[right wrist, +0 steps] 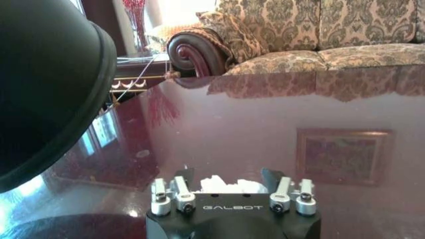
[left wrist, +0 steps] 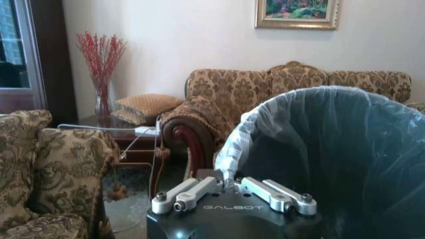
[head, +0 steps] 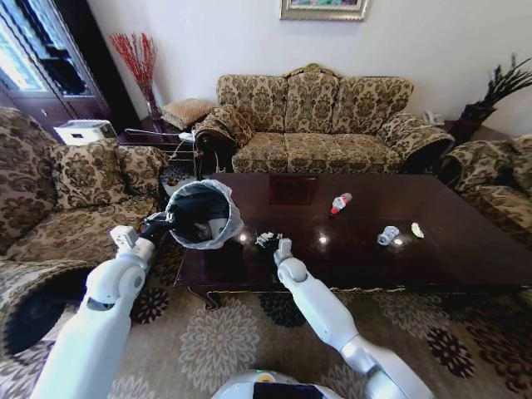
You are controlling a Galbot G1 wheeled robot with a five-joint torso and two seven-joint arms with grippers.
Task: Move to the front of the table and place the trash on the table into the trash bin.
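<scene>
My left gripper (head: 160, 223) (left wrist: 227, 181) is shut on the bagged rim of the black trash bin (head: 199, 214) (left wrist: 332, 159), holding it tilted in the air over the table's near left corner. The bin's black body (right wrist: 47, 84) hangs close beside the right arm. My right gripper (head: 280, 243) (right wrist: 226, 175) sits low on the dark glossy table (head: 449, 258) (right wrist: 265, 124), open, its fingers straddling crumpled white paper (head: 266, 239) (right wrist: 226, 185). Farther right lie a red-capped bottle (head: 341, 202), a crushed clear bottle (head: 387, 235) and a small wrapper (head: 416, 230).
A patterned sofa (head: 316, 116) stands behind the table, with armchairs at the left (head: 75, 199) and the right (head: 499, 179). A side table (head: 158, 133) with cables fills the back left corner. Patterned carpet (head: 216, 341) lies under me.
</scene>
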